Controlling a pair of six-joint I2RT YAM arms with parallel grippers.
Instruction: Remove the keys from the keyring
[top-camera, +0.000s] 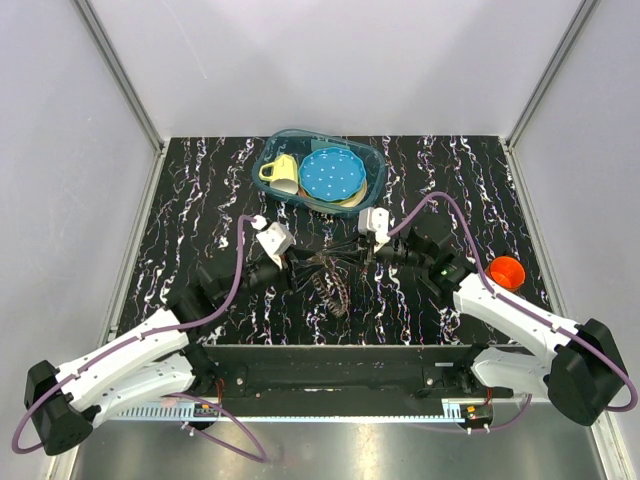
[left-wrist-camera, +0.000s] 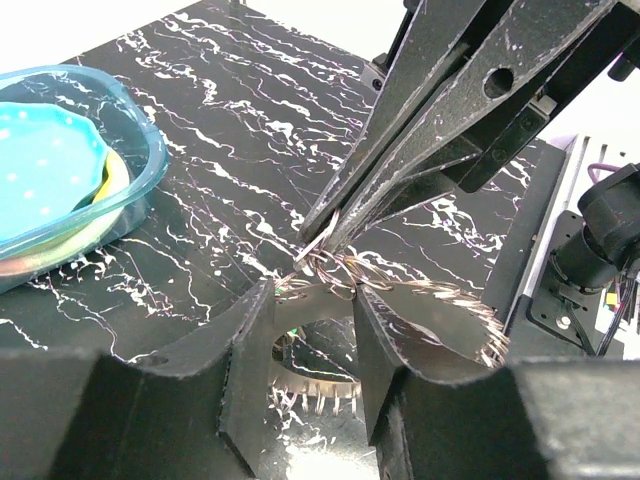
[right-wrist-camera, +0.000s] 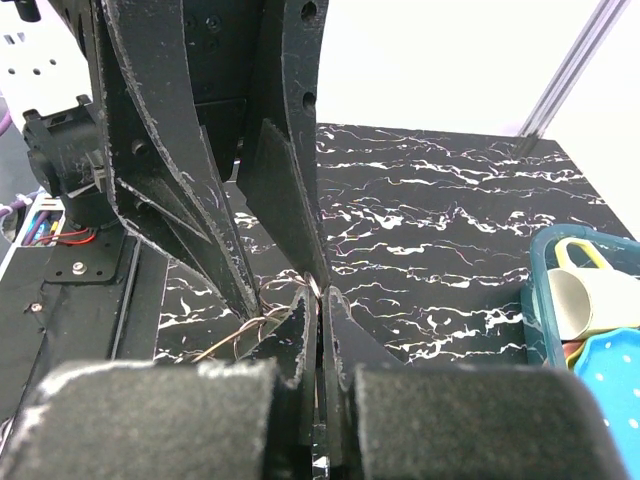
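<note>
right fingers (right-wrist-camera: 345, 335) are pinched nearly flat on a thin bit of the keyring (left-wrist-camera: 340, 272), on the near side of the tub (top-camera: 372, 165), over the table (top-camera: 200, 200). left fingers (left-wrist-camera: 250, 350) face them tip to tip, spread apart, with the speckled fob (left-wrist-camera: 445, 318) running between them. can't tell if they're gripping it or just bracketing it. reads as a two-point setup: one side anchors the fob end and the other works the ring wire, so a coil can be pried open. wire loops sit right where the tips meet. keys: no coloured heads visible in any view, so i can't confirm any are off.
</note>
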